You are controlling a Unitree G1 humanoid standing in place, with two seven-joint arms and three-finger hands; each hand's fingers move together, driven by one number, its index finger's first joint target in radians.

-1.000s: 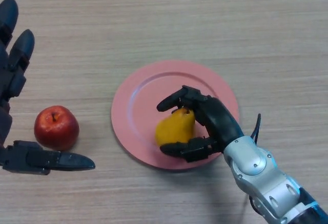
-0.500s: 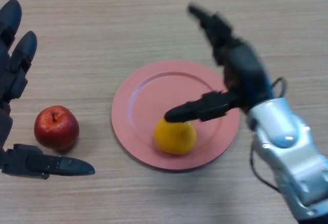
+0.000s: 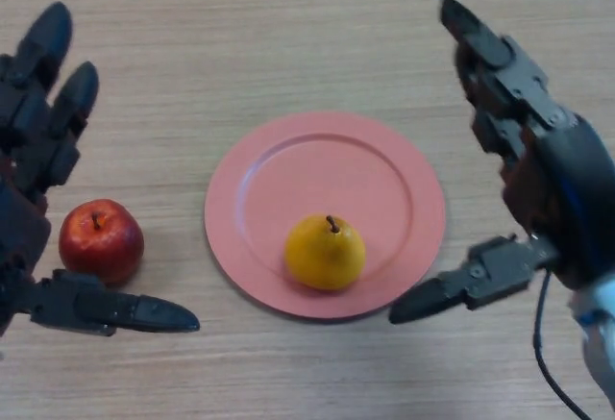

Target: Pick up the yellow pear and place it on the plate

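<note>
Head view: pear near plate edge

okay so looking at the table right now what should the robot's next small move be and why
Probably just draw the right hand back clear of the plate. The yellow pear sits upright on it, untouched, and both hands are open, the left hand idle beside the red apple.

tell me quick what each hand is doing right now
Left hand: open, holding nothing, beside the apple.
Right hand: open, holding nothing, clear of the pear.
</note>
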